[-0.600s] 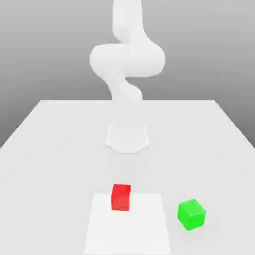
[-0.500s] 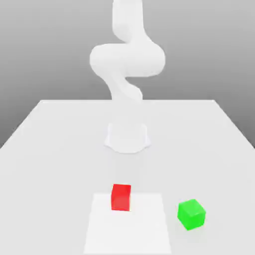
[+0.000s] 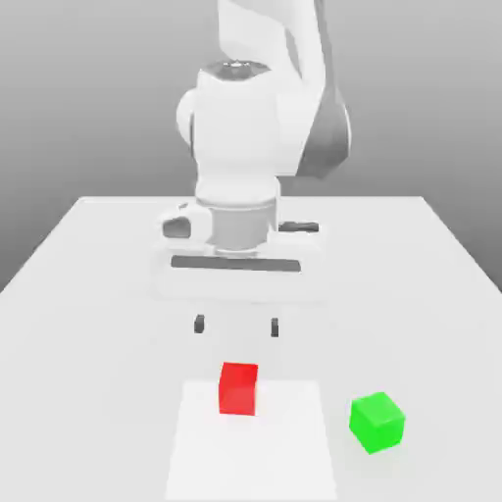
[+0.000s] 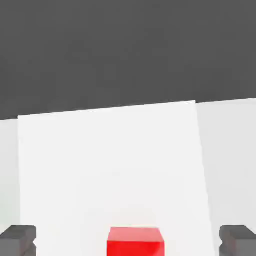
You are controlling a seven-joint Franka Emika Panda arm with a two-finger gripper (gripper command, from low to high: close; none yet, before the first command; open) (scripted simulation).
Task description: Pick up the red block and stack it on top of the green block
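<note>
The red cube (image 3: 238, 389) sits upright at the far edge of a white square (image 3: 250, 461) on the counter (image 3: 88, 363), its near part over the square. The green cube (image 3: 376, 423) rests on the counter beside the square, toward the exterior view's right, turned at an angle and well apart from the red one. The tool (image 3: 236, 326) is released and empty, its two fingers wide apart above the red cube.

Only the approach seems under way; no part of the stacking itself is done. What is left is to finish lining up, lower, grip the red cube, lift it, carry it across, set it on the green one and let go.

Compared with the earlier exterior frames, the arm (image 3: 235, 137) has changed its pose, and the tool now hangs in front of the base, over the red cube. Both cubes keep their places, and so does the white square.
</note>
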